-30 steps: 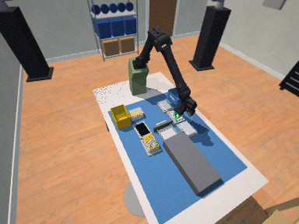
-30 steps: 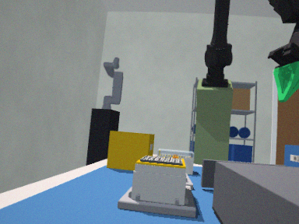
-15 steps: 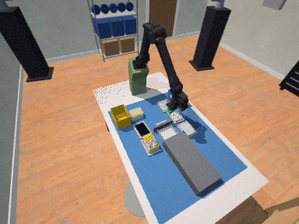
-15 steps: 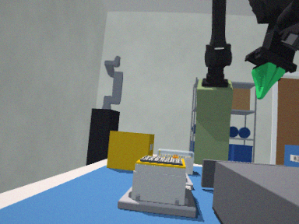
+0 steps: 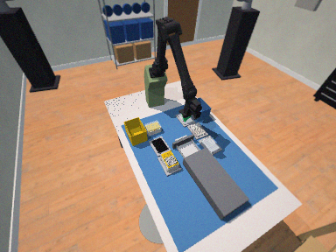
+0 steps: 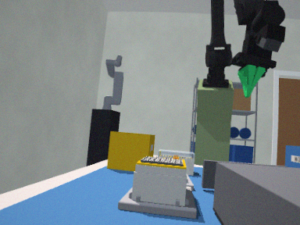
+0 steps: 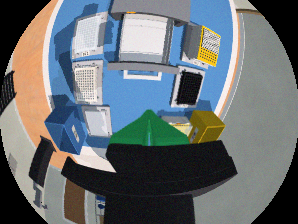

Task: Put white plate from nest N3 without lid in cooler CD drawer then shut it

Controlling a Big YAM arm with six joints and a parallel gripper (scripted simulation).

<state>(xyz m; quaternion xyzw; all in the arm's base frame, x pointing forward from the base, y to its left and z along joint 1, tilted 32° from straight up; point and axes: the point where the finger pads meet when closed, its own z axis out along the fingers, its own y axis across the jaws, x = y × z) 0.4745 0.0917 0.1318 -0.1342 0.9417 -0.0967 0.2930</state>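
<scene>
My gripper (image 5: 188,115) has green fingers and is shut on nothing. It hangs well above the bench next to the blue bin (image 5: 203,107), fingertips pointing down in the exterior view (image 6: 248,91) and up in the wrist view (image 7: 148,117). The grey cooler CD (image 5: 214,181) lies along the blue mat. Its drawer (image 5: 188,148) (image 7: 140,70) stands open toward the arm's base, bar handle in front. The drawer is empty; the white rectangle (image 7: 143,36) inside is its own floor. Three nests lie in a row beside the drawer: one below my gripper (image 5: 187,120), one with a welled plate (image 5: 198,130), and one with a white plate (image 5: 211,144).
A yellow bin (image 5: 136,130) stands at the mat's left side, with a pale plate (image 5: 153,127) beside it. A black tray (image 5: 158,144) and the yellow-topped tip box (image 5: 170,163) lie left of the cooler. The arm's green pedestal (image 5: 155,85) stands at the table's far end.
</scene>
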